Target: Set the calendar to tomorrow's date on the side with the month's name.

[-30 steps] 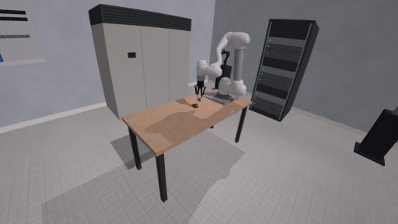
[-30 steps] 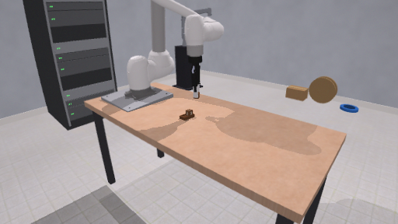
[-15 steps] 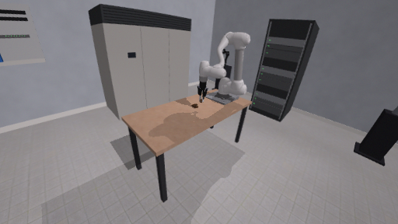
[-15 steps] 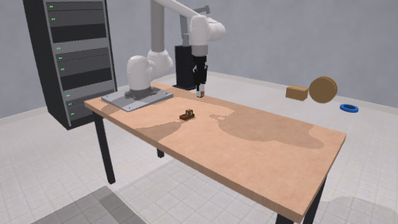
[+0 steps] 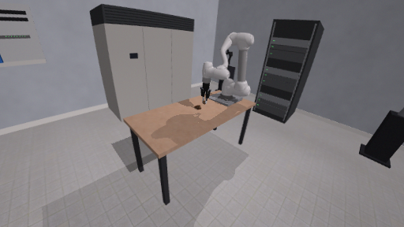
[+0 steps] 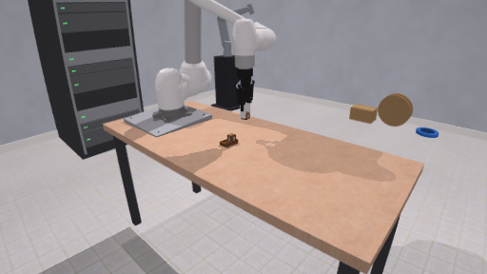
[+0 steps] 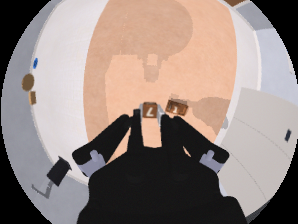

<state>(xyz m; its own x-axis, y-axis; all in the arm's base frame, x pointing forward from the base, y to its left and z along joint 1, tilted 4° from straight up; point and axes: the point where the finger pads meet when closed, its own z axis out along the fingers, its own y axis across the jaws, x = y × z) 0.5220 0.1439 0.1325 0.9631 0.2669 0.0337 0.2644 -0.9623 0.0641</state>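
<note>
One wooden table (image 5: 173, 135), tiled floor (image 5: 300, 173)

A dark server rack (image 6: 45, 71) and beige cabinet (image 5: 118, 59) are seen; a blue ring (image 6: 426, 132), box (image 6: 362, 113) and wooden disc (image 6: 395, 109) are left on the floor.

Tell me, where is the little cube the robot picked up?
In the exterior view, the cube is held in the end effector, above the table's far edge, away from the tray.

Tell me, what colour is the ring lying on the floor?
Blue. The ring shows best in the exterior view, beyond the table.
</note>
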